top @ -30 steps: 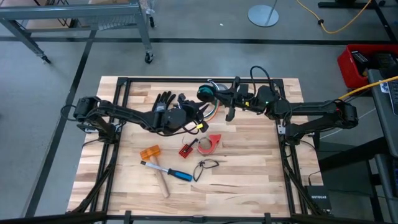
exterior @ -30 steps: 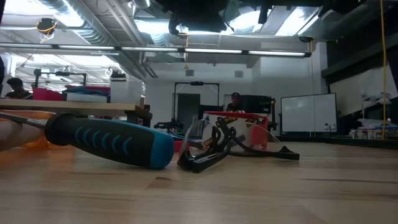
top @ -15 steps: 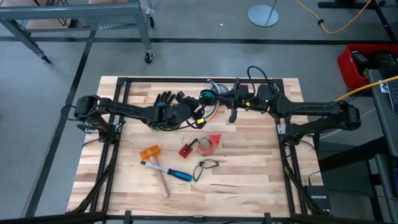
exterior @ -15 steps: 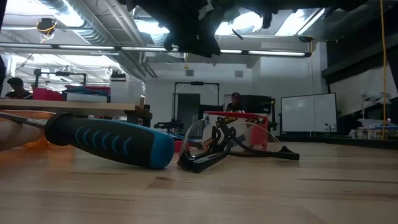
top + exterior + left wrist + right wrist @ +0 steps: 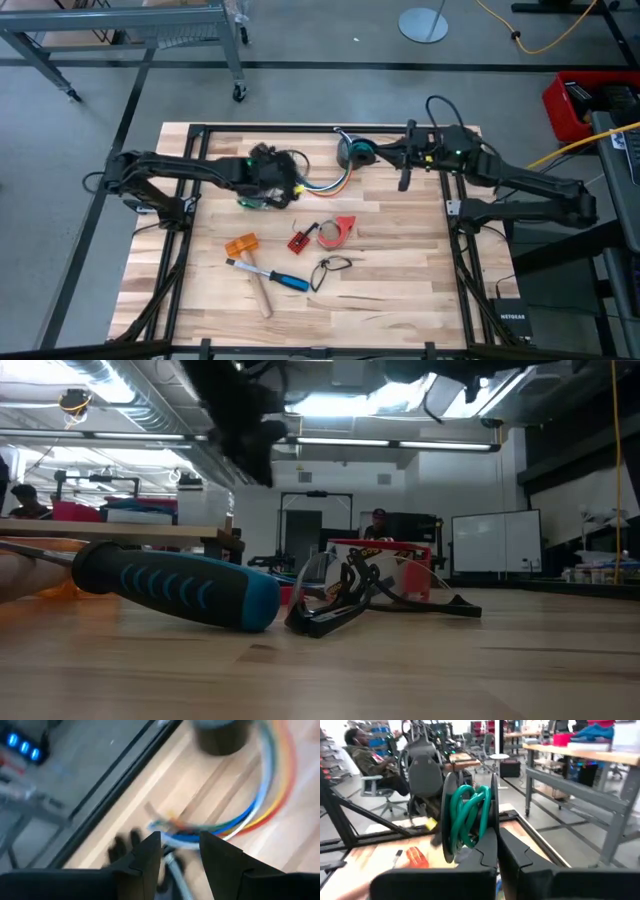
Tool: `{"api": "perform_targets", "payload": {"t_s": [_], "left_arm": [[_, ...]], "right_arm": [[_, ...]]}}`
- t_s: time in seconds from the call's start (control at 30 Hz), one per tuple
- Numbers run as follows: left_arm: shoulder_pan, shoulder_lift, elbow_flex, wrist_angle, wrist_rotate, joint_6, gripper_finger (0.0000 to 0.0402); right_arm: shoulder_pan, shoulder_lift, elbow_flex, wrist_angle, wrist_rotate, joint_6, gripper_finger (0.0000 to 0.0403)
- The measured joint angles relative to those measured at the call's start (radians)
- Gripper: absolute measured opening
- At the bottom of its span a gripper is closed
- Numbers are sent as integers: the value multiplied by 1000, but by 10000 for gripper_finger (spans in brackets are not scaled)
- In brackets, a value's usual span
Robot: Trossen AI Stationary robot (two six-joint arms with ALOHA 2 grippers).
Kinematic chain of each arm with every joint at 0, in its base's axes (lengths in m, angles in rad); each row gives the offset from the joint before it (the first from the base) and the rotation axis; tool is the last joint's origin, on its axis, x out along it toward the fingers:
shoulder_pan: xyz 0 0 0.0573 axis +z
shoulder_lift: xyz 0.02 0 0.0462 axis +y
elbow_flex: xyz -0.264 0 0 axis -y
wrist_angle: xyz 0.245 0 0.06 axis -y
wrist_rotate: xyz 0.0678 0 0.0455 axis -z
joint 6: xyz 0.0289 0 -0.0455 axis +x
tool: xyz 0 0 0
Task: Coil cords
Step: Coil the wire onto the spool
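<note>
The cords (image 5: 325, 184), a flat band of blue, white, yellow and orange wires, lie in an arc on the wooden table (image 5: 400, 260). In the left wrist view the cords (image 5: 250, 812) start just beyond my fingers. My left gripper (image 5: 290, 186) (image 5: 181, 851) is open, just short of the cords' near end (image 5: 167, 827). My right gripper (image 5: 378, 153) (image 5: 496, 851) is shut on a black reel wound with green cord (image 5: 355, 153) (image 5: 467, 817) at the far middle. The wires' other end runs up beside the reel; whether it joins it cannot be told. My right gripper pinches the reel's thin black flange (image 5: 493, 822) between its two fingers at the flange's lower edge. The fingers come in level from the table's right. The reel stands on edge above the fingertips, apparently clear of the table.
A black glove (image 5: 122, 846) lies under my left arm. Nearer the front lie an orange block (image 5: 240, 245), a blue-handled screwdriver (image 5: 268, 280) (image 5: 170, 590), a red tape dispenser (image 5: 337, 230), a small red part (image 5: 298, 240) and a black cord loop (image 5: 330, 265) (image 5: 345, 600).
My left gripper has drawn back toward the table's left edge and tipped downward. My right gripper has carried the reel toward the table's right edge. More of the wires' arc now shows between the two grippers.
</note>
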Motion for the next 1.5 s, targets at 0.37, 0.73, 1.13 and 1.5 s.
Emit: {"api": "perform_targets", "payload": {"t_s": [0.37,0.73,1.13,1.5], "left_arm": [[-37,-180,-314,226,8,-169,127],[-130,-101,-561,1379,170,19,127],[-138,11,-521,1599,167,111,127],[-137,85,-442,1650,165,352,127]], "right_arm": [[-10,-75,0,-209,10,17,2],[-10,22,-72,17,-92,90,2],[-9,296,-91,602,-252,218,2],[-8,463,-91,914,-313,377,2]]}}
